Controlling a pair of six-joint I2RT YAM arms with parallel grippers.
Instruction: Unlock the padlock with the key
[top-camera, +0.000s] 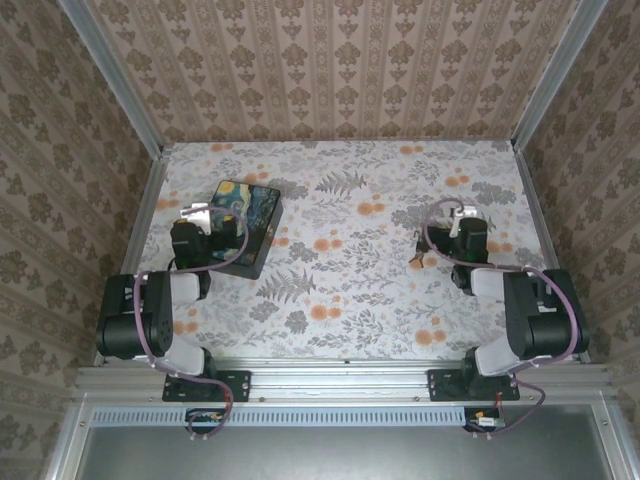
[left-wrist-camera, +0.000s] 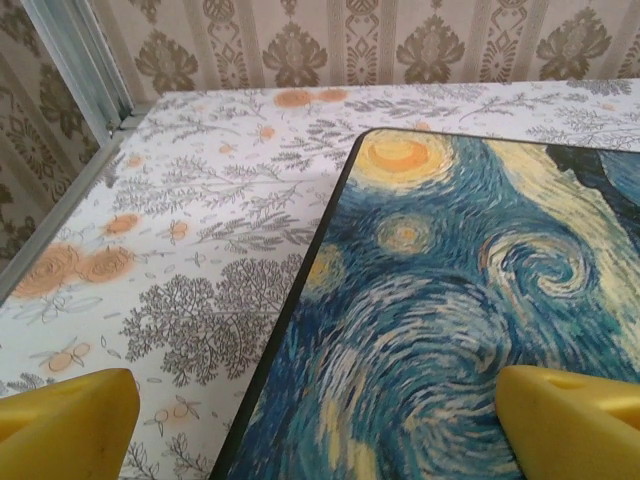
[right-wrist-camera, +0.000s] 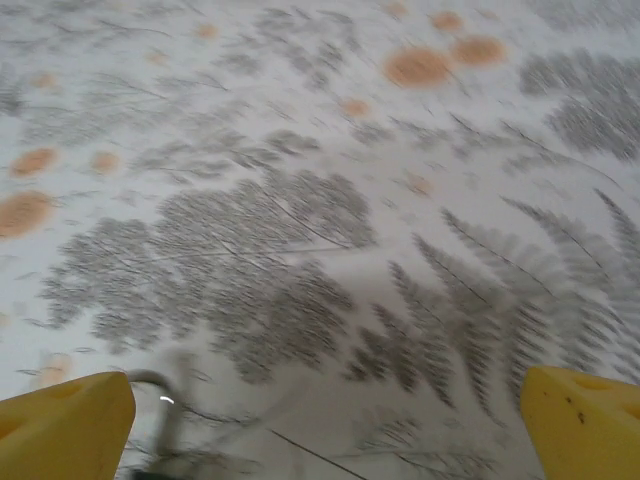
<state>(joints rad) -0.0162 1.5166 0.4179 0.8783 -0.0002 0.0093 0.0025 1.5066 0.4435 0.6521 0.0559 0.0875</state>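
The left gripper (left-wrist-camera: 316, 428) is wide open and holds nothing. Its two yellow fingers (left-wrist-camera: 62, 420) stand far apart. Under it lies the black box (left-wrist-camera: 450, 290) with the blue and yellow swirly lid. The edge of the box runs between the fingers, so the right finger is over the lid and the left finger is over the flowery table (left-wrist-camera: 190, 210). The right gripper (right-wrist-camera: 322, 428) is wide open too, with its fingers far apart and the table cloth of grey ferns and orange flowers below it. Close by its left finger, low down, a thin grey metal loop (right-wrist-camera: 160, 395) pokes in, but it is too blurry to tell what it is. From the top camera, the small padlock (top-camera: 418, 259) lies on the table just to the left of the right gripper, a bit nearer the arm's base than the fingertips — well apart from the left gripper and the box. It is too small there to tell if it is locked.
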